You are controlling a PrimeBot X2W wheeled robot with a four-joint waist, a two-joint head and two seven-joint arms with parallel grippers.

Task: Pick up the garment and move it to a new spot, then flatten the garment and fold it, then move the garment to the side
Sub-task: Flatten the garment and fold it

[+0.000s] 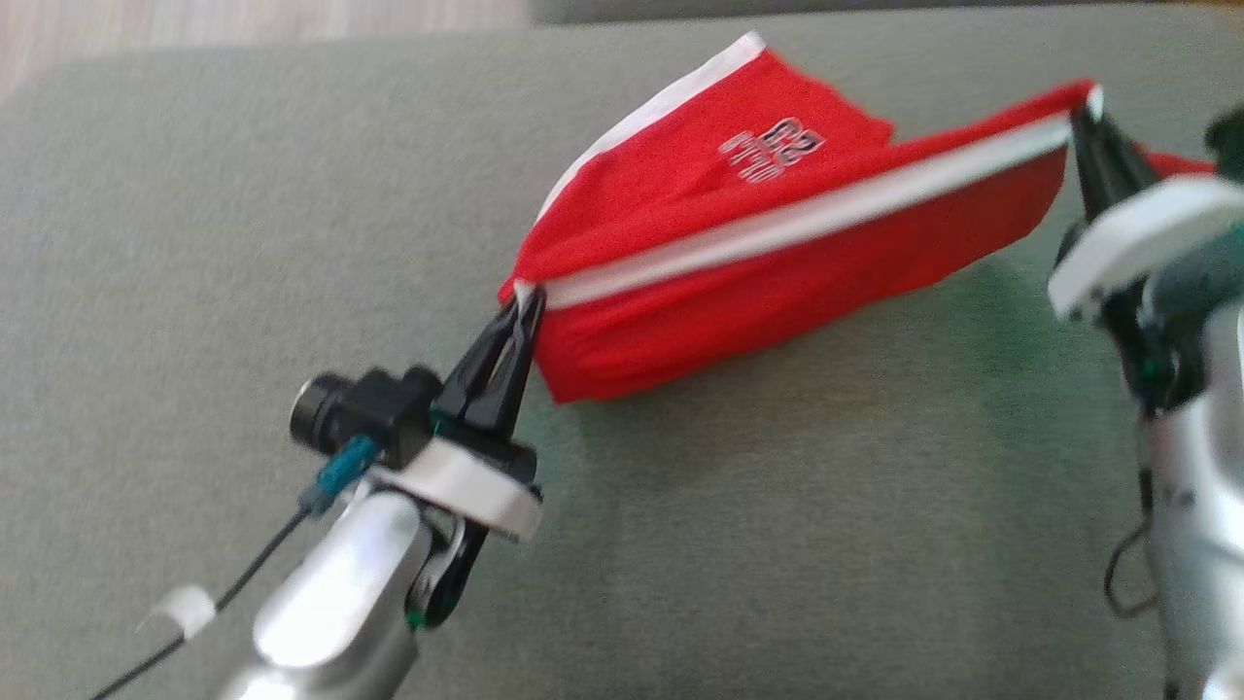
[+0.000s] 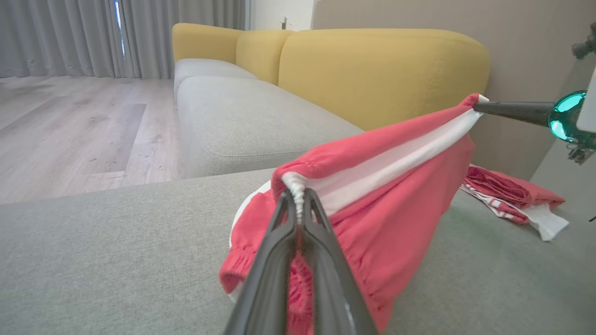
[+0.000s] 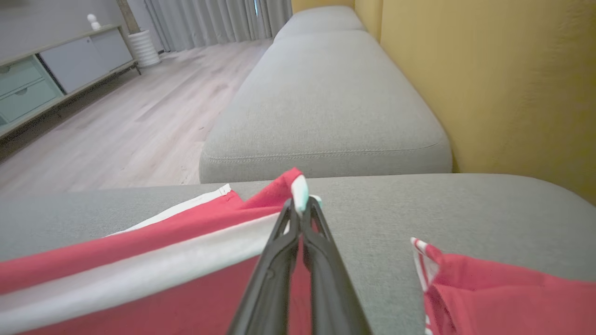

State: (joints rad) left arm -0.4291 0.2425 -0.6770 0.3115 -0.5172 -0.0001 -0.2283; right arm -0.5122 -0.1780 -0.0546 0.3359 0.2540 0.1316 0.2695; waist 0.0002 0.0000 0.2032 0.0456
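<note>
The garment [image 1: 777,243] is being held taut between the left gripper [image 1: 523,303] and the right gripper [image 1: 1086,115], each pair of fingers clamped on a white-banded corner. Beyond the fingertips its slack is draping onto the grey cushion [image 1: 292,292]. Equal tension is being judged essential for lowering it flat.
</note>
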